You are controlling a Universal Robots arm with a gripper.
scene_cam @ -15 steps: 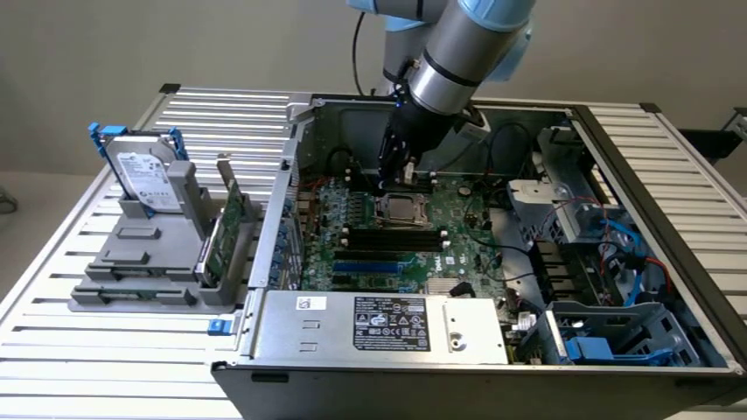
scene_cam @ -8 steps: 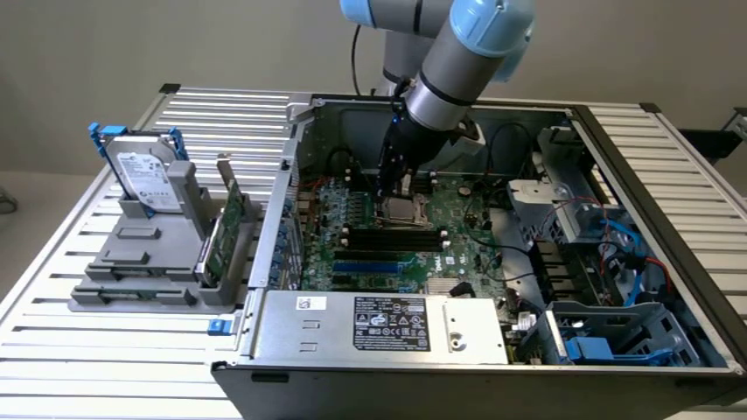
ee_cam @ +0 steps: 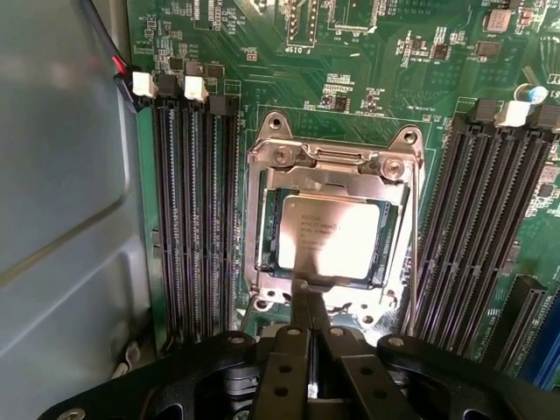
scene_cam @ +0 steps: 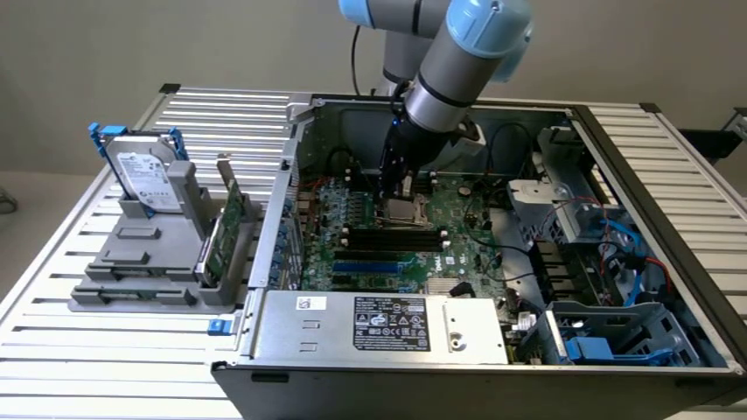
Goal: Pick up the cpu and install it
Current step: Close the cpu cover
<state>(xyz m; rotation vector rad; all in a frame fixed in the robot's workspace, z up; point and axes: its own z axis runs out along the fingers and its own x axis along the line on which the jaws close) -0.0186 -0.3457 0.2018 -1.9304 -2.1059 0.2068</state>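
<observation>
Gripper (ee_cam: 311, 296) is clamped shut, looks empty, tips at the cpu (ee_cam: 328, 234) edge. Chip's sitting in the motherboard socket (ee_cam: 332, 168), mid-frame in the exterior view. I'd go gentle: keep it flat, no sideways shove.

A plain beige wall (scene_cam: 175, 44), evenly lit, stands behind a wide table (scene_cam: 105, 350) whose top is made of pale ribbed metal slats.

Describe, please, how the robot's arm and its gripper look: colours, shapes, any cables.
The arm is a round silver-grey tube with light-blue joint caps. A thin black cable shows beside it. The gripper is matte black, with a wide body, round screw heads and two narrow, flat jaws.
</observation>
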